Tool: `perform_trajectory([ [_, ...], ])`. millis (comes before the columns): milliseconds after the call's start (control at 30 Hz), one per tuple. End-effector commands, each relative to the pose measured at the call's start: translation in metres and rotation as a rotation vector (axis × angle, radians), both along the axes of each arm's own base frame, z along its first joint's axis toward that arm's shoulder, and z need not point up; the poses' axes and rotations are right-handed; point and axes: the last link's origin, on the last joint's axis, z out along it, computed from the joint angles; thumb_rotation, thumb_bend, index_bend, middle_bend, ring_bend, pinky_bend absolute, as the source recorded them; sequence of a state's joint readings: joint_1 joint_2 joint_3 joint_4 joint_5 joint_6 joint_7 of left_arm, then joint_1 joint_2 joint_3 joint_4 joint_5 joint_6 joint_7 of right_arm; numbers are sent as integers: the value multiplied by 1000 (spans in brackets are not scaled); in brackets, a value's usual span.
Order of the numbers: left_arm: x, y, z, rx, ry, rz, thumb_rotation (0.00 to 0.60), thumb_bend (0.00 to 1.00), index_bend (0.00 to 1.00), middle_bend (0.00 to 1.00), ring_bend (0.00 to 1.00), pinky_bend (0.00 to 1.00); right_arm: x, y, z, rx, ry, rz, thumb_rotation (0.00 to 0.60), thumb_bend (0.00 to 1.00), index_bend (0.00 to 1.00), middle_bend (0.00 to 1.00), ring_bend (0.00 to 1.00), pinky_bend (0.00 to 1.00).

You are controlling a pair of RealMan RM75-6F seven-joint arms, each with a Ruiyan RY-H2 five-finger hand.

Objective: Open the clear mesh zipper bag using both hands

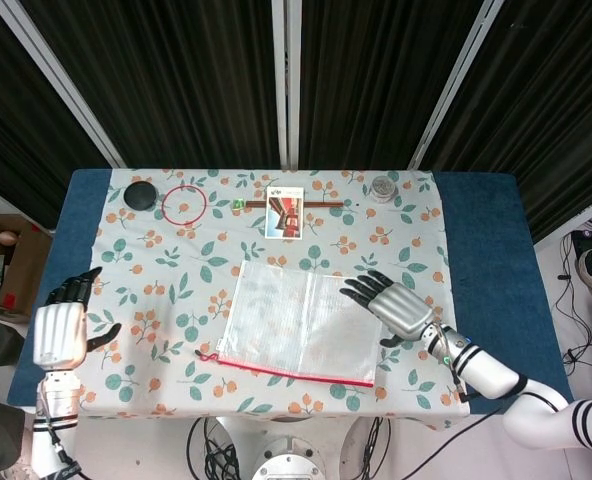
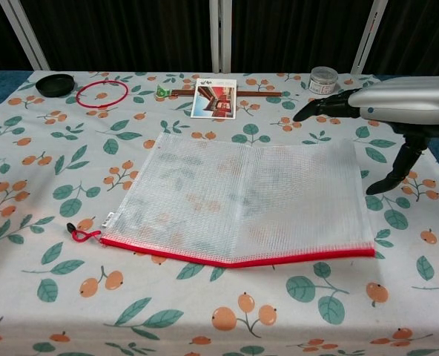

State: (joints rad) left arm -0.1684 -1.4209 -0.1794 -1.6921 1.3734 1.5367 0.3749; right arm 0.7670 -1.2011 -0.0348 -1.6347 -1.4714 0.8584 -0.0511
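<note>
The clear mesh zipper bag [image 1: 301, 322] [image 2: 242, 199] lies flat on the patterned tablecloth, its red zipper edge [image 2: 234, 259] toward the table's front. The small dark zipper pull [image 2: 73, 228] sits at the bag's front left corner. My right hand [image 1: 396, 308] [image 2: 386, 107] hovers just off the bag's right edge with fingers spread, holding nothing. My left hand [image 1: 58, 330] is at the table's left edge, well away from the bag, fingers apart and empty; the chest view does not show it.
Along the far edge lie a black lid [image 1: 138, 195], a red ring [image 1: 184, 203], a small card [image 1: 285, 215] with a brown stick [image 2: 205, 93] beside it, and a small jar [image 1: 382, 187]. A blue table border [image 1: 481, 260] frames the cloth.
</note>
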Motion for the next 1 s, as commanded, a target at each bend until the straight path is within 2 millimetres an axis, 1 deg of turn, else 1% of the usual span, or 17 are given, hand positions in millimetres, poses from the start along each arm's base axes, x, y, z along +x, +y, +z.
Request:
perform_trajectory([
  [33,-10,0,10,6,-9,31,600,0,159,228,211,294,-20,4,14,-22,51,-71,600,16,0,0,0,0],
  [100,-17,-2,17,12,-19,49,600,0,159,225,202,272,-30,8,22,-7,81,-119,600,7,0,0,0,0],
  [167,-25,-3,23,12,-30,63,600,0,158,216,192,248,-38,10,34,-43,78,-149,600,0,0,0,0,0],
  [233,-31,-5,27,-2,-61,72,600,0,160,203,181,220,-43,11,45,-118,25,-165,600,0,0,0,0,0],
  [267,-36,-7,29,-20,-72,75,600,0,163,199,179,214,-46,13,52,-174,-29,-178,600,0,0,0,0,0],
  [333,-42,-10,33,-60,-54,69,600,0,172,194,176,203,-53,20,64,-244,-102,-196,600,3,0,3,0,0],
  [433,-54,-19,36,-131,30,55,600,0,195,194,170,198,-69,33,83,-354,-182,-207,600,50,0,22,0,0],
  [567,-64,-33,40,-138,68,71,600,0,203,193,164,196,-97,57,102,-488,-228,-239,600,124,0,29,0,0],
  [667,-67,-47,42,-124,70,78,600,0,203,193,164,195,-113,77,110,-541,-261,-276,600,141,0,29,0,0],
  [867,-64,-77,40,-94,37,86,600,0,203,193,164,195,-135,115,119,-594,-312,-317,600,149,0,37,0,0],
  [1000,-61,-90,35,-83,9,89,600,0,203,193,164,195,-140,125,119,-582,-333,-340,600,155,0,37,0,0],
])
